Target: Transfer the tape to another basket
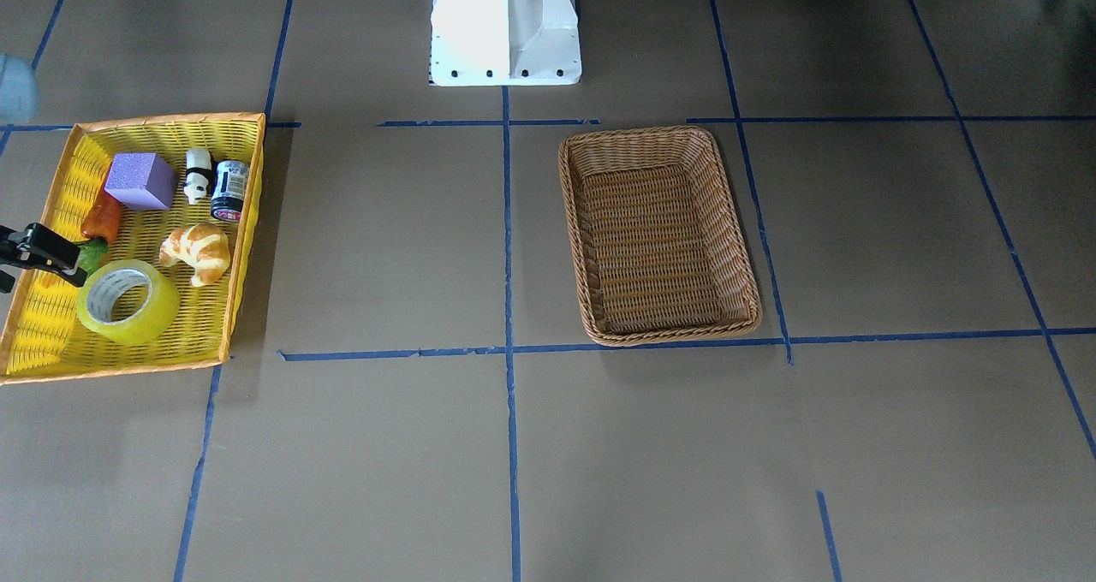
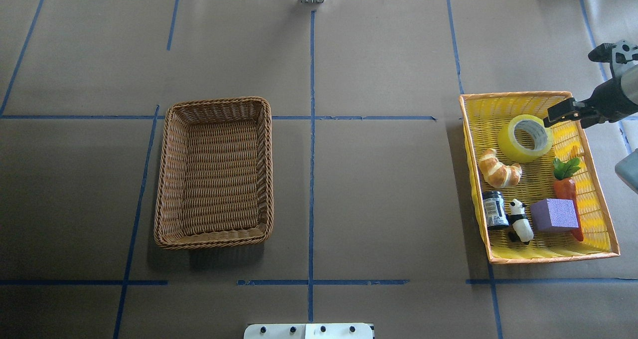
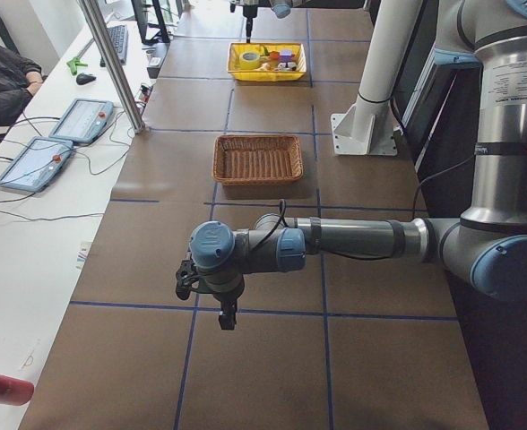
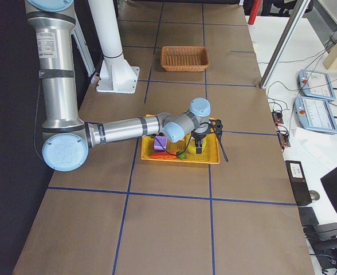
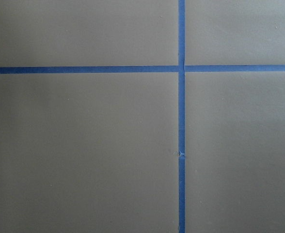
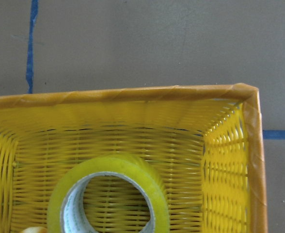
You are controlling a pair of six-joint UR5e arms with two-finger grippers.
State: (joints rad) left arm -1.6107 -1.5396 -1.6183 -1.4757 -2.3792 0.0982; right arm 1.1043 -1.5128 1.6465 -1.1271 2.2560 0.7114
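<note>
The tape (image 2: 525,138), a yellow-green roll with a white-grey core, lies flat in the far end of the yellow plastic basket (image 2: 513,95). It also shows in the front view (image 1: 128,301) and fills the bottom of the right wrist view (image 6: 108,194). My right gripper (image 2: 558,113) hovers over the yellow basket's outer side, just beside the tape, and looks open and empty. The brown wicker basket (image 2: 219,102) stands empty on the table's other half. My left gripper (image 3: 226,318) shows only in the left side view, far from both baskets. I cannot tell whether it is open.
The yellow basket also holds a croissant (image 2: 498,168), a carrot (image 2: 565,187), a purple block (image 2: 553,215), a panda figure (image 2: 520,221) and a dark jar (image 2: 494,209). The white robot base (image 1: 505,26) stands at the table's middle edge. Blue tape lines cross the brown paper.
</note>
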